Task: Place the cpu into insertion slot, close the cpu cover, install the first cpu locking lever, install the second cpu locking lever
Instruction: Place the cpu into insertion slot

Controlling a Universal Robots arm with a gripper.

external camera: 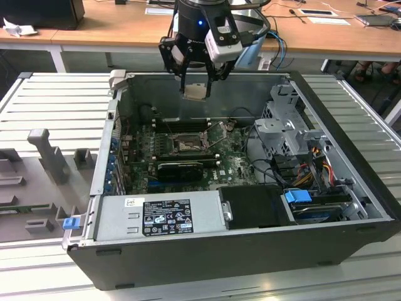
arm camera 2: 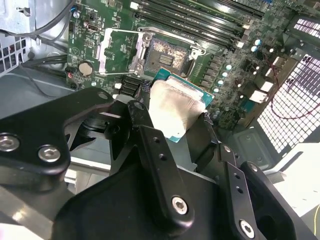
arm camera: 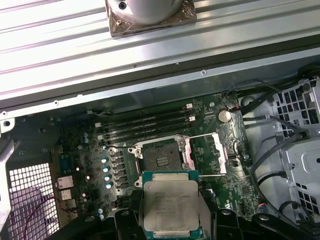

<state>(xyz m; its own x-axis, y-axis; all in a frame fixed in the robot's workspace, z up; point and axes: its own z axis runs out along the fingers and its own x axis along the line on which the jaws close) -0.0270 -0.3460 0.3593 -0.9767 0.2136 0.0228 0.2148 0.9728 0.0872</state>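
Note:
My gripper [external camera: 196, 86] hangs above the open computer case, shut on the cpu [external camera: 195, 91], a flat silver-grey square chip held level between the black fingers [arm camera 2: 142, 117]. In both wrist views the cpu [arm camera: 170, 205] hovers above the motherboard, offset to one side of the insertion slot [arm camera: 161, 159]. The insertion slot [arm camera 2: 167, 54] is uncovered, with its dark centre showing. The cpu cover [arm camera: 205, 154], a silvery frame, is flipped open beside the slot [external camera: 187, 145]. It also shows as the cpu cover [arm camera 2: 116, 52] in the second wrist view. The locking levers are too thin to tell apart.
The case walls [external camera: 294, 88] ring the motherboard. A power supply [external camera: 166, 216] sits at the near side and a drive cage with cables [external camera: 294, 135] at the exterior view's right. Memory slots [arm camera: 150, 122] run beside the socket. Grey fixtures [external camera: 47, 153] stand on the ribbed table.

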